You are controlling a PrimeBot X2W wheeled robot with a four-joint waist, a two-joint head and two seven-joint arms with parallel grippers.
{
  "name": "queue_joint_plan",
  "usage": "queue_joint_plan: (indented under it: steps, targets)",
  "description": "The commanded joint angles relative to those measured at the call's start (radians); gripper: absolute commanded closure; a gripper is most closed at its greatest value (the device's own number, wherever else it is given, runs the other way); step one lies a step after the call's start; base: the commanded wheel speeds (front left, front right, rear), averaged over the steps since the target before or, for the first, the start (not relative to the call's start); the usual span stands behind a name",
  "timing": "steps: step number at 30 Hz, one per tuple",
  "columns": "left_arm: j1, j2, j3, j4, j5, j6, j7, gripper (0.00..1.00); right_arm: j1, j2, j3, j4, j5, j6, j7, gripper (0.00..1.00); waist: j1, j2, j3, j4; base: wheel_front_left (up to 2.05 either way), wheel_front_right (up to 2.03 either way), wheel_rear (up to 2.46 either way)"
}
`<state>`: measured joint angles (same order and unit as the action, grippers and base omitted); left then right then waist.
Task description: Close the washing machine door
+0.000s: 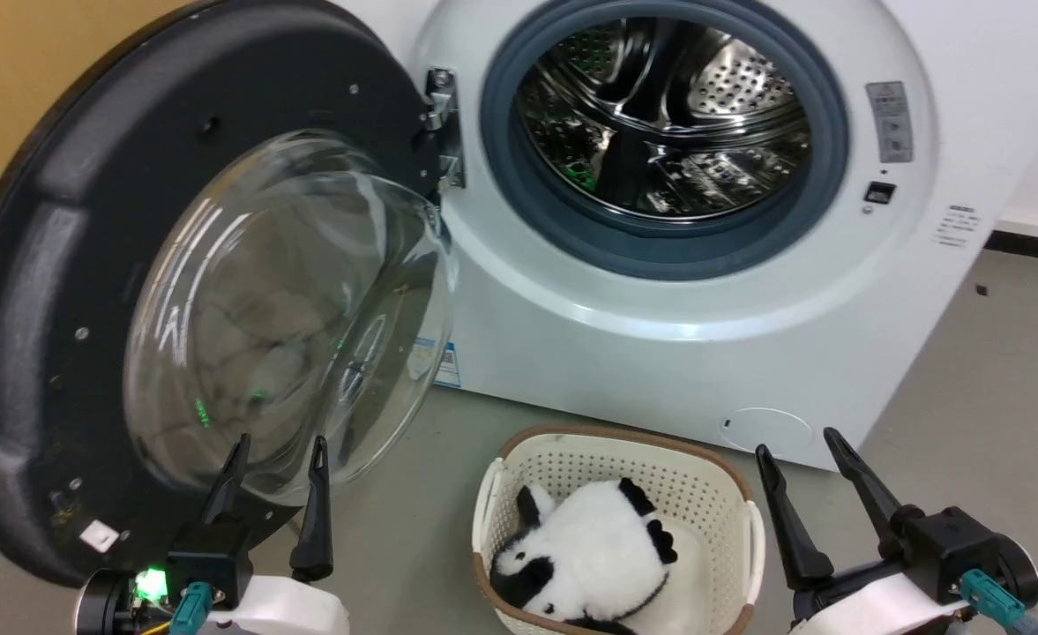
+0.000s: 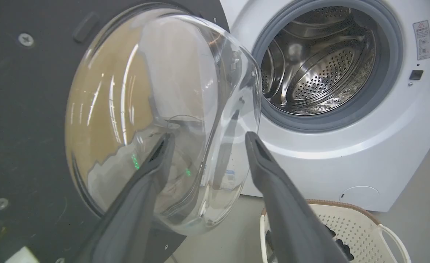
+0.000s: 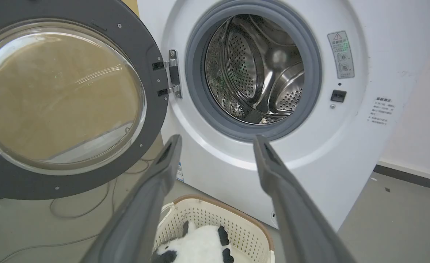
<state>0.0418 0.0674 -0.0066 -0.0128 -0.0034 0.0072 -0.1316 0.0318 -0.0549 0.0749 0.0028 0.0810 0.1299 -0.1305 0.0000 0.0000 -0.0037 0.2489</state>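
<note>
The large round black-rimmed, glass-windowed washing machine door stands wide open at the left edge of the big white front-loading washing machine's opening. The left gripper, close to the door, and the right gripper both gape empty. The whole closing swing remains.

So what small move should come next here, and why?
Probably move the left claw to the washing machine door's free rim and hook it: the door stands wide open, and the open claw sits before its glass window, off that rim.
</note>
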Motion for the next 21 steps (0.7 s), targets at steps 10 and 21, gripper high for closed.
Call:
queue_joint_plan:
  steps: [10,21]
  targets:
    - [0.026,0.005,0.009,-0.023,-0.010,0.020,-0.032,0.00,-0.006,0.002,0.036,0.010,0.014,0.000,-0.033,0.00,0.0000,0.0000,0.012,0.081,0.00,0.00,0.00]
    - [0.043,0.002,0.019,-0.049,-0.016,0.038,-0.055,0.00,-0.038,-0.011,0.078,0.029,0.035,0.001,-0.056,0.00,0.0000,0.0000,0.031,0.137,0.00,0.00,0.00]
